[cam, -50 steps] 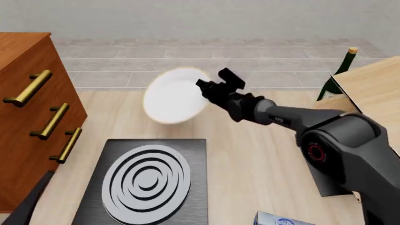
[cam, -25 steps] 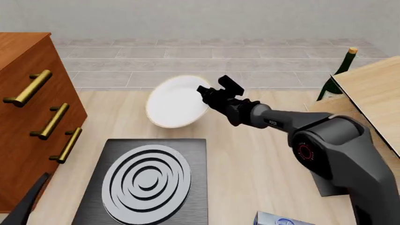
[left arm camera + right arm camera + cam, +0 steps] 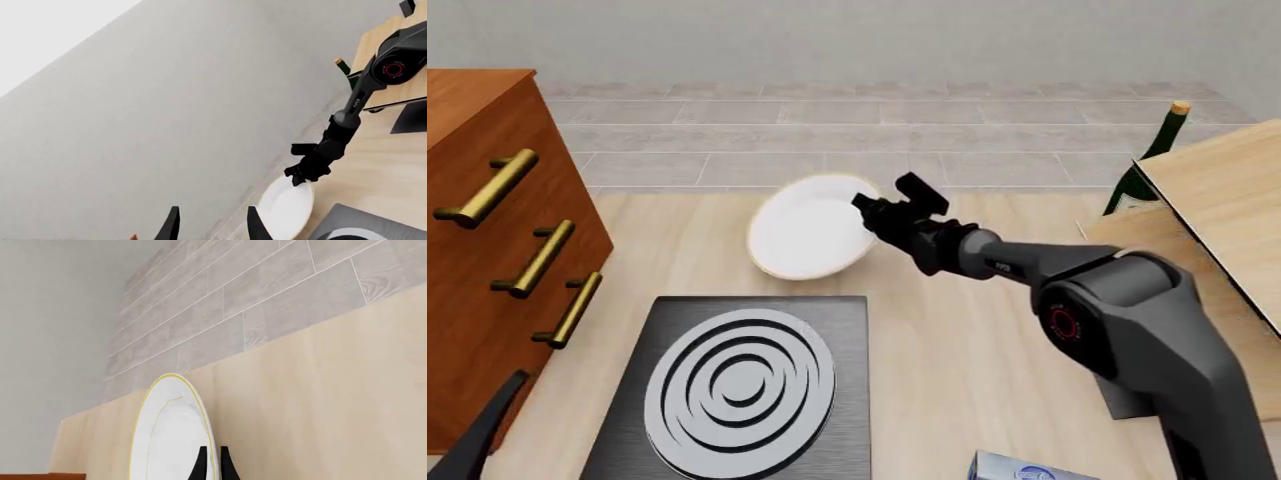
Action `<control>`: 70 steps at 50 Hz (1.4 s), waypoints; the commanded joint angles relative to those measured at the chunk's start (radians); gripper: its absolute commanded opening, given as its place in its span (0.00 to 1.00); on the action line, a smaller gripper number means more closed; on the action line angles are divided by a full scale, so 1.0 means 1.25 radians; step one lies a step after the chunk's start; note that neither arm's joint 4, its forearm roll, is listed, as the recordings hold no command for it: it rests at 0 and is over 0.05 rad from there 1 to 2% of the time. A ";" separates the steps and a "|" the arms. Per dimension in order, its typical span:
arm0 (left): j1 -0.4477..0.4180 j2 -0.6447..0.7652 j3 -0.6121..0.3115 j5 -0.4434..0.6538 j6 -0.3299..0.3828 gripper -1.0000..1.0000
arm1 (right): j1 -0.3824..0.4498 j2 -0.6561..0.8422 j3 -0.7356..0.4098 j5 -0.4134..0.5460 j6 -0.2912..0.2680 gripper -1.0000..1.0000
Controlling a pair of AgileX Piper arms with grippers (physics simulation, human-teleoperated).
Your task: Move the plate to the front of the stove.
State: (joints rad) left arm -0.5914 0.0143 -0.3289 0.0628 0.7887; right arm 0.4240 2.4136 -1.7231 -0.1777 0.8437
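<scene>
The white plate [image 3: 805, 230] with its thin yellow rim is held tilted just beyond the stove's far edge, low over the wooden table. My right gripper [image 3: 870, 213] is shut on the plate's right rim. In the right wrist view the plate [image 3: 168, 435] stands edge-on with the fingertips [image 3: 201, 466] clamped on its rim. The stove [image 3: 827, 330], a dark slab with concentric pale rings, lies near the table's front. My left gripper [image 3: 212, 229] is open and holds nothing; it points at the back wall. Only a dark tip of it [image 3: 483, 432] shows at the front view's lower left.
A wooden drawer cabinet [image 3: 487, 230] with brass handles stands at the left. A green bottle [image 3: 1149, 158] and a raised wooden board [image 3: 1228, 190] are at the right. A blue-white box [image 3: 1024, 468] lies at the front edge. A black mat [image 3: 408, 118] lies beside the right arm's base.
My right gripper has lowered the plate toward the table and brought it slightly nearer the stove. The grip on the rim has not changed.
</scene>
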 commanded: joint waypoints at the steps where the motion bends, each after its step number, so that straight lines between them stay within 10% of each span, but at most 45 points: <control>1: 0.003 -0.001 0.000 0.002 -0.003 1.00 | -0.006 0.021 -0.019 0.003 0.011 0.00; 49: 0.014 -0.011 0.002 0.005 -0.020 1.00 | -0.008 0.069 -0.079 0.050 -0.004 0.00; 50: 0.014 -0.011 0.003 0.005 -0.020 1.00 | -0.009 0.069 -0.079 0.050 -0.005 1.00; 70: 0.013 -0.011 0.004 -0.001 -0.024 1.00 | -0.023 0.053 -0.085 0.081 -0.044 1.00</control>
State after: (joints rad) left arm -0.5745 0.0011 -0.3228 0.0632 0.7608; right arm 0.4083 2.4940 -1.8253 -0.1028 0.8198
